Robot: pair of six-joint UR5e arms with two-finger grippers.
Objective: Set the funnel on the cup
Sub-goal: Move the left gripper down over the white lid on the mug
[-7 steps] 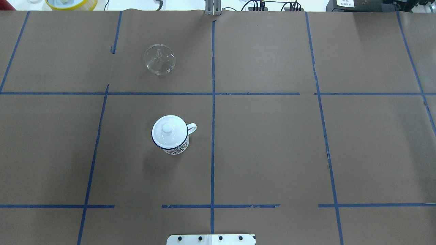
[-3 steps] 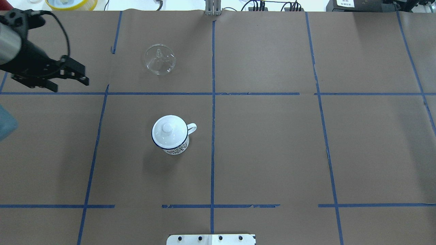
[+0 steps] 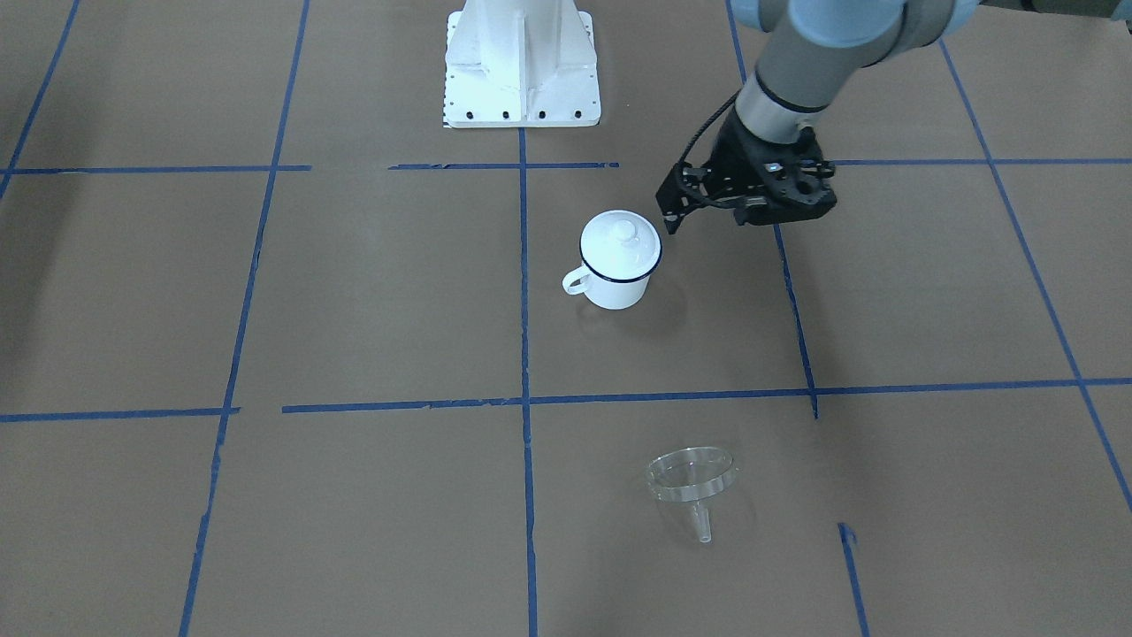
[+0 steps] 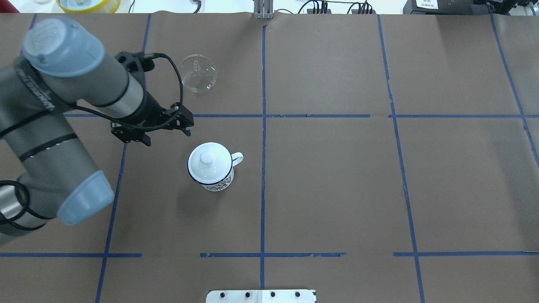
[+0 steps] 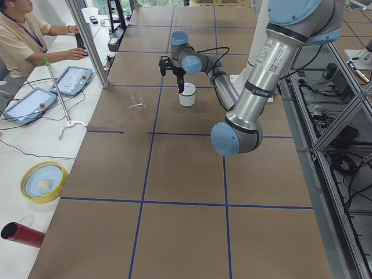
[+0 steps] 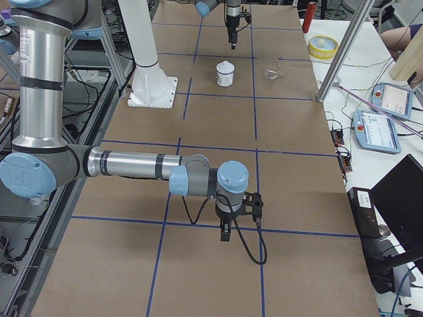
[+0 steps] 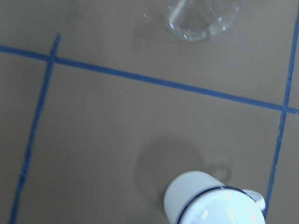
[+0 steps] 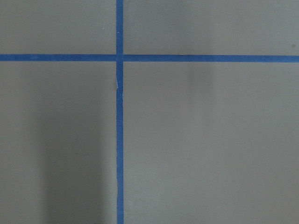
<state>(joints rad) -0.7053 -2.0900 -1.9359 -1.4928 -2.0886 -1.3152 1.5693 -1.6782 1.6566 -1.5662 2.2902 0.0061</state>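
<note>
The clear funnel (image 4: 198,73) lies on the brown table at the far left-centre, also in the front view (image 3: 692,478) and the left wrist view (image 7: 205,18). The white cup (image 4: 217,179) with a dark blue rim stands nearer the robot, handle to the right, with a round white knobbed lid (image 4: 206,160) on it (image 3: 622,237). My left gripper (image 4: 188,127) hovers just left of and beyond the cup, between cup and funnel; its fingers are open and empty (image 3: 669,217). My right gripper (image 6: 225,232) points down over bare table far from both; it is open.
The white robot base plate (image 3: 522,80) sits at the near table edge. A yellow bowl (image 4: 88,4) and cables lie beyond the far edge. An operator (image 5: 23,35) sits at the far side. Blue tape lines (image 4: 263,126) grid the table.
My left arm has swept in from the left edge toward the middle, its gripper now close beside the cup. Funnel, cup and lid have not moved.
</note>
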